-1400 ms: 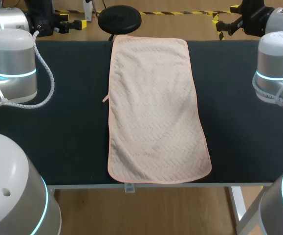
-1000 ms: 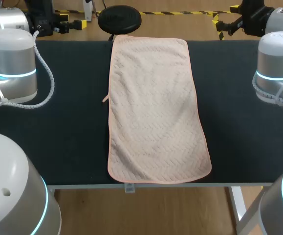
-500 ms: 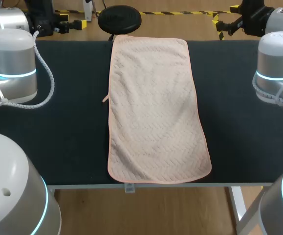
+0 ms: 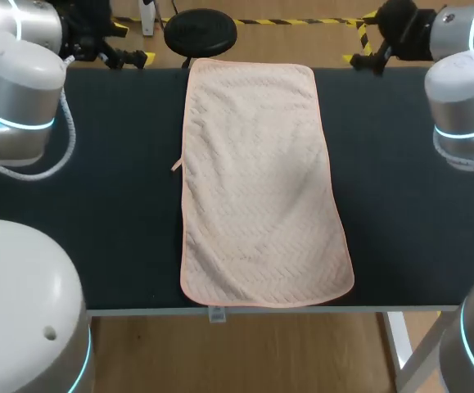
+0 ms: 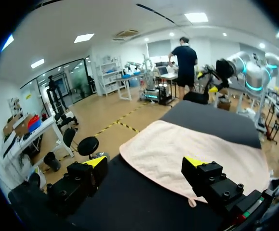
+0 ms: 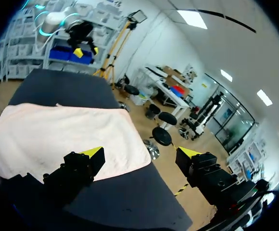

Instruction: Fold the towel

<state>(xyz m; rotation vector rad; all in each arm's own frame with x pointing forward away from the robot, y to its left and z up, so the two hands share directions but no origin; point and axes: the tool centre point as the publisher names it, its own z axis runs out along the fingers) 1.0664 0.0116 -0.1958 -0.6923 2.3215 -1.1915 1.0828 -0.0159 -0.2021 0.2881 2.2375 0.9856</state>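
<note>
Both grippers are being held open and empty. The left gripper is being kept at the upper left of the head view and the right gripper at the upper right. Each is being held over the far edge of the dark table, well out to the side of the cloth. In the wrist views the yellow-tipped fingers are being shown wide apart, with nothing touched by either pair.

The pale pink towel is being left spread flat and unfolded down the middle of the frame. Its narrow end is being shown at the far table edge at the top centre, and its wider end at the near edge at the bottom centre. A small loop is being shown sticking out from its left side, and a label hanging below its near hem.

No fold is being made yet. The arms are probably being stationed at the far end, one on each side, so that the two far corners can be taken together. Fingers are likely being kept spread so that a corner can be slipped between them. The long, flat lay is judged to favour bringing the far end over toward the near hem. Uneven lifting is being counted as the main risk, since the cloth is limp and the edges could be skewed.
</note>
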